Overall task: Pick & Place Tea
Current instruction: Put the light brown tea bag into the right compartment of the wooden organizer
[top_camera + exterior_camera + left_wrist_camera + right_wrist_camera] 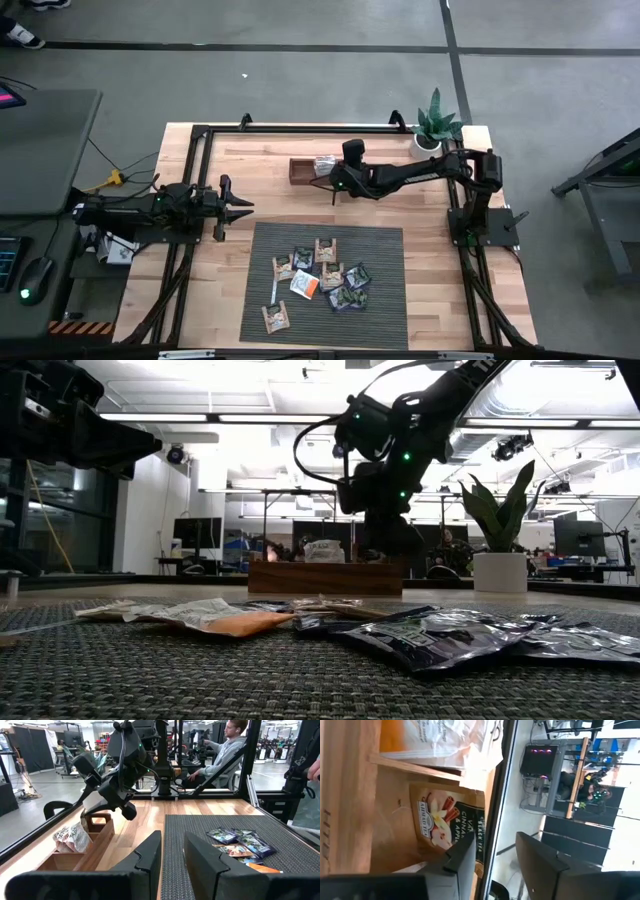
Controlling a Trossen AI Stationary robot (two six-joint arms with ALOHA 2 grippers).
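While my right gripper (327, 178) hangs fingers parted over the wooden tray (300, 172), glossy square tea sachets (318, 278) beside it on ribbed mat (385, 255), left gripper (243, 208) fingers apart, empty.

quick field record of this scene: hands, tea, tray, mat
right hand: open, over the wooden tray, a dark sachet lying in the tray just below it
left hand: waiting at the table's left side, holding nothing
tray: sachets already in two compartments
mat: loose pile of tea sachets left to move
plant: back right corner
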